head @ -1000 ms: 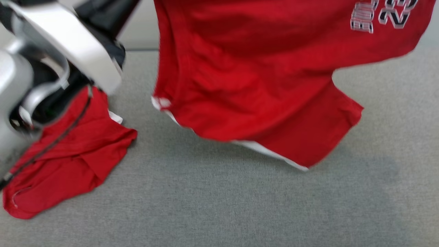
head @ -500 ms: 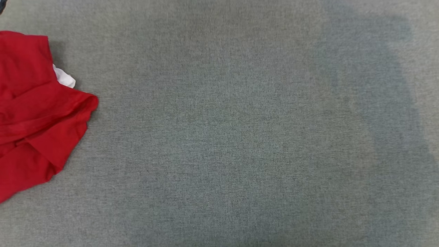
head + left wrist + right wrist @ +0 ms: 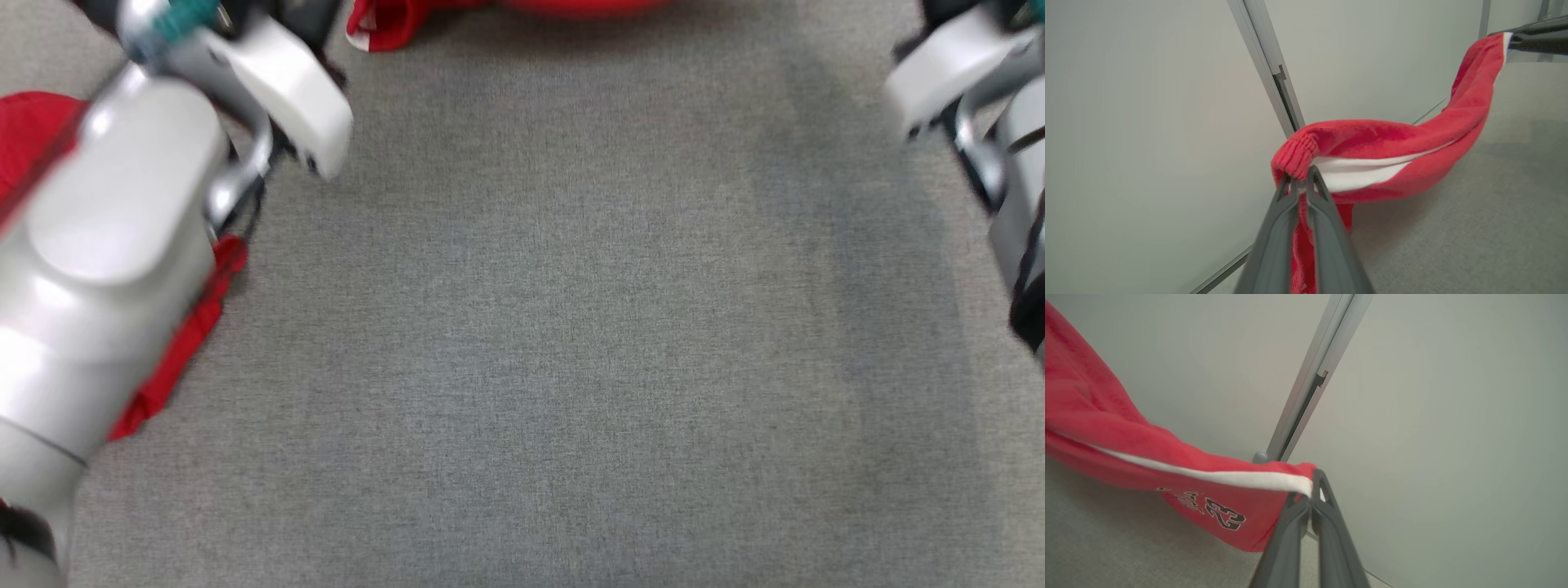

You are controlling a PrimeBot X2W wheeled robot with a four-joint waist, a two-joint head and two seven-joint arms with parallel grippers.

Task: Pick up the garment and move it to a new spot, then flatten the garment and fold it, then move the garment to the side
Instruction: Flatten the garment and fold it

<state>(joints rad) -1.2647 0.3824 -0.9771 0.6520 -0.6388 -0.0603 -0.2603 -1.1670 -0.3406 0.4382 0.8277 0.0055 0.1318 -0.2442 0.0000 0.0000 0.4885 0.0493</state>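
The left end effector has its fingers pressed together on the ribbed edge of the red garment, which carries a white stripe. The right end effector is clamped just as tightly on the opposite end, near a black "23" print. The garment hangs slack between them above the grey worktop, its lower edge blurred at the top of the head view. A second red cloth, probably a separate piece, lies on the worktop under the left forearm.
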